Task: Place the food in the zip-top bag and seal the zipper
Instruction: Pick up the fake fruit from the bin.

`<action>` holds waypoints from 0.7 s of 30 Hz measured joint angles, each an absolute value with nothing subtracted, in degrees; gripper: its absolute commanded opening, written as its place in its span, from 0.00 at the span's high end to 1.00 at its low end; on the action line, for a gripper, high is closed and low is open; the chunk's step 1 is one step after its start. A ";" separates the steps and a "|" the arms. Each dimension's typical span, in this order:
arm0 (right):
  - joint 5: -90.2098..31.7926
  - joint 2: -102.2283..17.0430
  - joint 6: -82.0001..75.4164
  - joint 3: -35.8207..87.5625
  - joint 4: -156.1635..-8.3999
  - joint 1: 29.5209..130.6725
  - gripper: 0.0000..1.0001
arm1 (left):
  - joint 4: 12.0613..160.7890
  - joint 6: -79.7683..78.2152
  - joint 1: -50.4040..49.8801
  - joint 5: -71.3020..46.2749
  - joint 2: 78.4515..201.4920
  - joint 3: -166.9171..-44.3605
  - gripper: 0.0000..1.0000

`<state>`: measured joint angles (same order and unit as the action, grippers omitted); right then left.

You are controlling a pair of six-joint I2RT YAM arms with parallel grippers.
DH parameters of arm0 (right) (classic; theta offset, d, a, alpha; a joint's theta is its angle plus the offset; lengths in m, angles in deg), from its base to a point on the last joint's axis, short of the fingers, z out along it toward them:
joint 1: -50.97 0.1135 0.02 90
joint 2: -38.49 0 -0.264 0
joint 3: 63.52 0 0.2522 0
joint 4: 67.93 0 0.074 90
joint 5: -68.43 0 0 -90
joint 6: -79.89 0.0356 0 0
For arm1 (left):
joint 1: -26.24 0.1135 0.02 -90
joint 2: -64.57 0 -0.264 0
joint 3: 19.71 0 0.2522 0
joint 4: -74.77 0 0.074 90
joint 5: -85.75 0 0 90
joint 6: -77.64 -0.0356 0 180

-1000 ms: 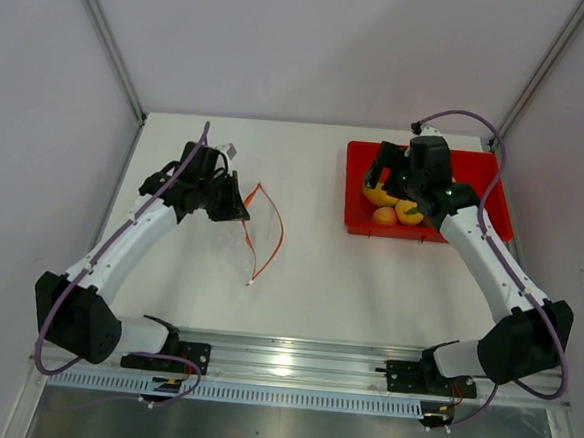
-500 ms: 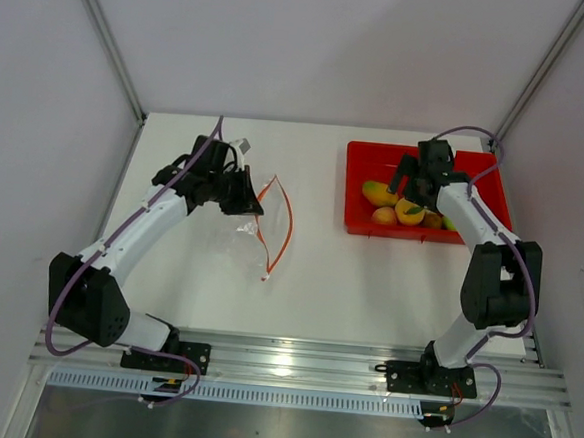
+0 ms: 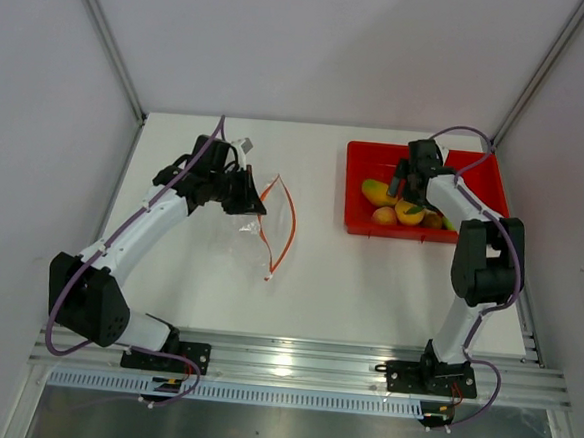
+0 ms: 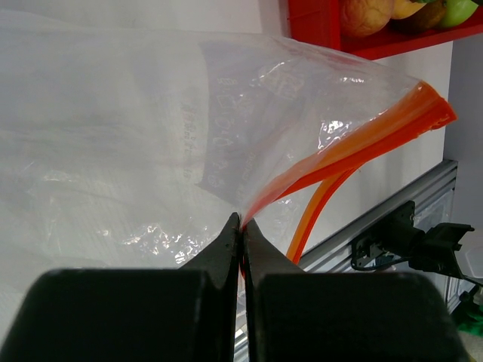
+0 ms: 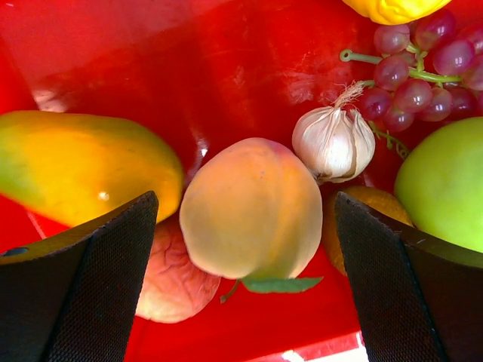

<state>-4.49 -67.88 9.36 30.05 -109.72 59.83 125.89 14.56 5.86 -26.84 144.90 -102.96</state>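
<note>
Red tray (image 3: 355,183) on the far right of the white table (image 3: 368,284), aluminium rail (image 3: 293,351) along its near edge

The bag (image 4: 136,143) is clear, its zipper (image 4: 377,130) orange-red, the tray (image 5: 151,60) red.

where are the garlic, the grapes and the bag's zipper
garlic (image 5: 332,145), right wrist view, middle of the white bulb
grapes (image 5: 413,96), right wrist view, one purple grape mid-bunch
zipper (image 4: 377,136), left wrist view, middle of the orange strip

Left gripper (image 3: 254,203): moved nearer the red tray (image 3: 356,163), pulling the zip-top bag (image 3: 258,223) and zipper (image 3: 290,226) along.
Right arm (image 3: 452,199): refolded; elbow now by the tray's near-right corner.
</note>
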 measured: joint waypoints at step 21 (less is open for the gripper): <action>-6.65 -71.38 10.12 29.39 -106.29 59.55 0.44 | 125.85 14.63 5.44 -26.93 144.59 -101.81 0.99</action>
<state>-6.65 -71.38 10.12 29.39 -106.29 59.55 125.85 14.63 5.44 -26.93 144.59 -101.81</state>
